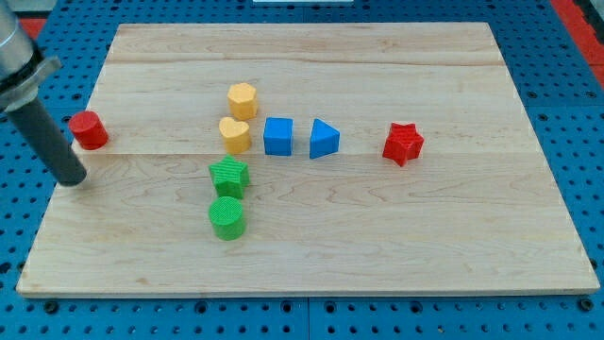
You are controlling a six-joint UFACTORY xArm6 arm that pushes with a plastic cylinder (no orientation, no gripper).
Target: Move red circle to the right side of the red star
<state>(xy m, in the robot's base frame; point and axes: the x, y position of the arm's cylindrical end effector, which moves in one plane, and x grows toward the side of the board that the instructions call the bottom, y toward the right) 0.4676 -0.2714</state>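
The red circle (89, 129) sits near the board's left edge. The red star (404, 144) sits far to the view's right of it. My tip (74, 180) rests on the board just below and slightly left of the red circle, apart from it by a small gap. The dark rod rises from the tip toward the view's upper left.
Between circle and star stand a yellow hexagon (243, 100), a yellow heart (235, 135), a blue cube (278, 136) and a blue triangle (324, 139). A green star (229, 177) and a green circle (226, 217) sit below them. The wooden board (377, 255) lies on a blue pegboard.
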